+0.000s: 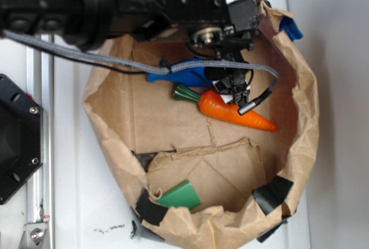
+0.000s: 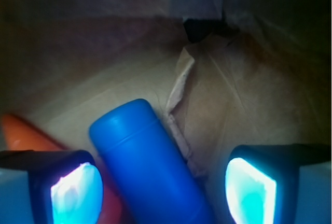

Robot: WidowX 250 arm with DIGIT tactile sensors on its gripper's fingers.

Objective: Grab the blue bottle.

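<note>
Paper bag (image 1: 305, 122), blue bottle (image 2: 150, 167) half-hidden, seemingly ungripped

smooth bright-blue plastic toy bottle (image 2: 150, 167), orange toy carrot (image 1: 236, 111) (dark green leafy top), plain brown crumpled paper bag (image 1: 173, 122), flat green wedge (image 1: 181, 196).

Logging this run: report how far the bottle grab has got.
Done: the claw is down inside the paper bag, straddling the blue bottle. In hand: the fingers stand open on either side of the bottle, not gripping; the carrot lies beside it. Left: close and lift.
</note>
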